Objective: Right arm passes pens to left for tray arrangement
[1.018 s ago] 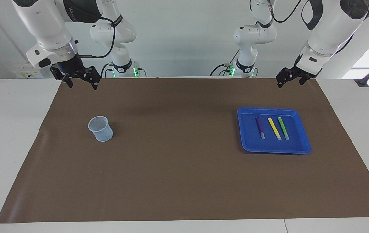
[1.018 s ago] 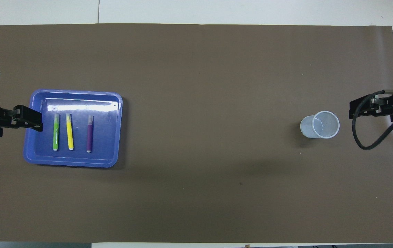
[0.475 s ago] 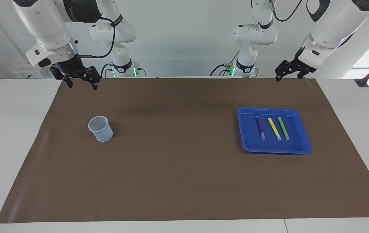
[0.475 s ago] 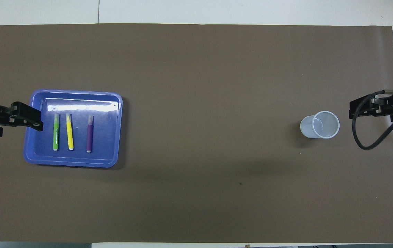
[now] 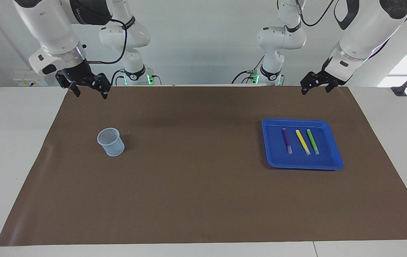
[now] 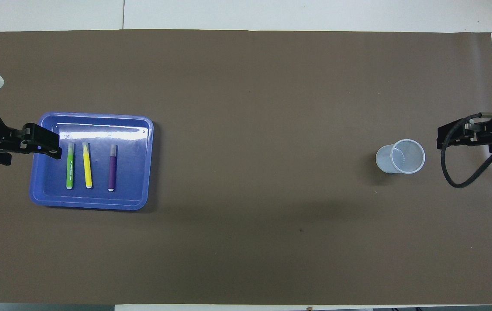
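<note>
The brown-covered table (image 5: 203,200) carries a blue tray (image 5: 271,160) at the left arm's end, with three pens (image 5: 302,141) lying side by side in it. An empty cup (image 5: 110,142) stands at the right arm's end. Both grippers hang raised with jaws apart, holding nothing: the left gripper (image 5: 314,84) over the tray's left side, the right gripper (image 5: 87,89) beside the cup.

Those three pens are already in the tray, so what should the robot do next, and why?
Probably nothing more than pulling both arms back: the purple pen, yellow pen and green pen lie side by side in the tray, the cup looks empty, both pincers hold nothing.
</note>
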{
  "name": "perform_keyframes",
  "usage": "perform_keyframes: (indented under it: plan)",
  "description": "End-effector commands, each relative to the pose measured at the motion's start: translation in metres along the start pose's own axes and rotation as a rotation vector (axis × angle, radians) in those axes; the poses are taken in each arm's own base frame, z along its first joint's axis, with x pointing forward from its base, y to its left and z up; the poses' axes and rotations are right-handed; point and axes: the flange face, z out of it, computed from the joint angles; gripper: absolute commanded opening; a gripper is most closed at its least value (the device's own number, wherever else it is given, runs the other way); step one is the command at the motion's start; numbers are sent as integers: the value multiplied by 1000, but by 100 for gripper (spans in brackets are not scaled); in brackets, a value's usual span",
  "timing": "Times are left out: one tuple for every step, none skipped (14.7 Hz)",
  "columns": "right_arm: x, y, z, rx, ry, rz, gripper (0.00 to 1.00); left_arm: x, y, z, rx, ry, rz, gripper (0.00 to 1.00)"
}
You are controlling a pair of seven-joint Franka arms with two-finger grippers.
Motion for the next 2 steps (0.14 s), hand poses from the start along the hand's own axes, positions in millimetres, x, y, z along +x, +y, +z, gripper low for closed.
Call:
perform_keyframes:
  plan:
    - [-4,4,-2,1,-3,-6,100,-2,0,-6,-14,16,-1,100]
    - [-4,4,-2,1,-3,-7,100,-3,0,-6,-14,16,-1,100]
